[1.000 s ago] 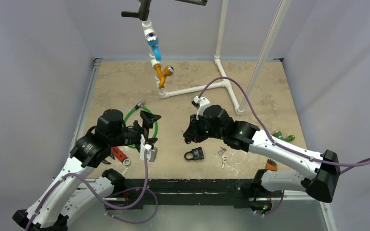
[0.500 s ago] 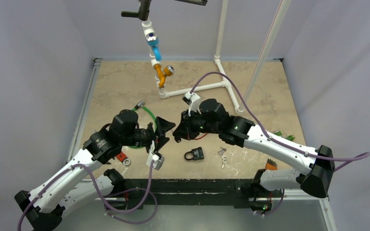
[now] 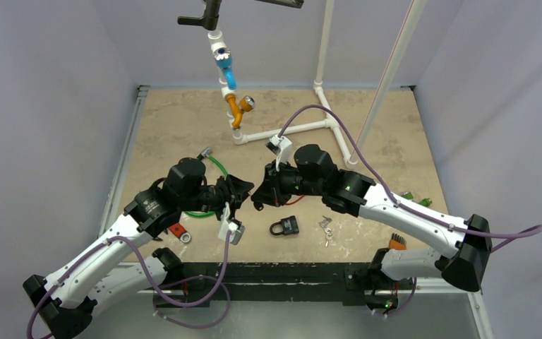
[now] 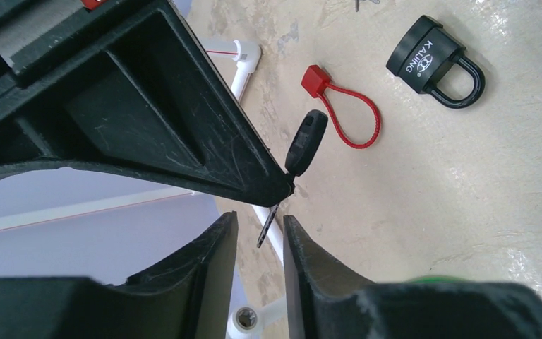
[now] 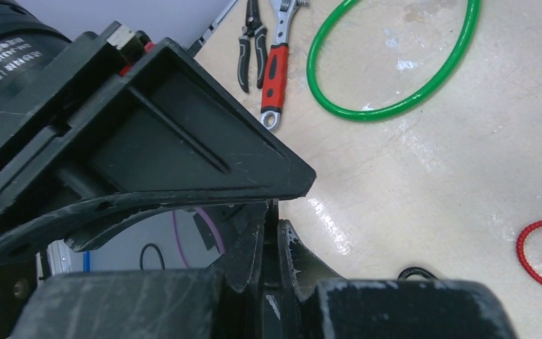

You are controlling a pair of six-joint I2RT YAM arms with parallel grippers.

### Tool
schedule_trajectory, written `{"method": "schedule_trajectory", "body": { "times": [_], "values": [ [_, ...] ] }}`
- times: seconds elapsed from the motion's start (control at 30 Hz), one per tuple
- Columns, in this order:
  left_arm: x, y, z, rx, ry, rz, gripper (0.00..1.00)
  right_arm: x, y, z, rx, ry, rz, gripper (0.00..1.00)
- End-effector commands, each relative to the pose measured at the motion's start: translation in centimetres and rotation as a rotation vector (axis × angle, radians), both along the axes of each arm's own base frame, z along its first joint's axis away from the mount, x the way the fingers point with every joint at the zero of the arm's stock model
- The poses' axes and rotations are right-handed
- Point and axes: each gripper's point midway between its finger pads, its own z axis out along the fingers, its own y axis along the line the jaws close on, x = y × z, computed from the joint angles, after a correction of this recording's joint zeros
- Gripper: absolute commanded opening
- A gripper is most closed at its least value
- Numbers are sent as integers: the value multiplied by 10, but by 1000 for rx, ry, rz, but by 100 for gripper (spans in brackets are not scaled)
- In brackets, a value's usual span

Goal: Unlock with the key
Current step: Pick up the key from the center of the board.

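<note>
The black padlock (image 3: pixel 284 226) (image 4: pixel 427 60) lies flat on the table between the arms, shackle closed. My right gripper (image 3: pixel 259 200) (image 5: pixel 274 224) is shut on the key, which it holds up above the table. The key's black head (image 4: pixel 306 141) shows in the left wrist view, and its metal blade (image 4: pixel 268 227) points into the gap of my left gripper (image 3: pixel 247 189) (image 4: pixel 261 220). The left jaws stand narrowly apart on either side of the blade, with daylight on both sides. The two grippers meet tip to tip left of the padlock.
A red cable seal (image 4: pixel 346 106) lies near the padlock. Loose keys (image 3: pixel 326 227) rest to its right. A green cable loop (image 3: pixel 215 185) (image 5: pixel 395 63), a red-handled wrench (image 3: pixel 178 231) (image 5: pixel 275 70) and pliers (image 5: pixel 248 42) lie on the left. A white pipe frame (image 3: pixel 282 131) stands behind.
The left arm has swung right and the right arm left and back, bringing the grippers together. The left jaws have narrowed around the key's blade.
</note>
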Motion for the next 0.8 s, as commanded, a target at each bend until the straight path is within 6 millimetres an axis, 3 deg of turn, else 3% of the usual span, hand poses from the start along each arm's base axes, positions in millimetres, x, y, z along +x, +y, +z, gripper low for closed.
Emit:
{"method": "schedule_trajectory", "body": {
  "times": [0.0, 0.23, 0.4, 0.43, 0.57, 0.6, 0.67, 0.77],
  "values": [
    [-1, -4, 17, -27, -53, -28, 27, -2, 4, 32, 94, -60, 32, 0],
    [-10, -6, 22, -50, -76, -54, 0, 1, 11, 36, 110, -59, 40, 0],
    [-14, -2, 14, -33, -132, -75, 0, 9, 9, 37, 120, -45, 9, 0],
    [-12, 0, 13, -31, -149, -71, 0, 11, 7, 37, 126, -36, 1, 4],
    [9, 1, 17, -44, -321, -10, 0, 28, -10, 37, 164, 36, -45, 45],
    [19, 3, 18, -41, -381, 22, 0, 34, -17, 37, 176, 55, -65, 51],
    [34, 3, 28, -67, -499, 71, 0, 44, -31, 38, 203, 82, -100, 56],
    [47, 3, 42, -101, -605, 120, 0, 42, -38, 36, 237, 127, -80, 60]
  ]
}}
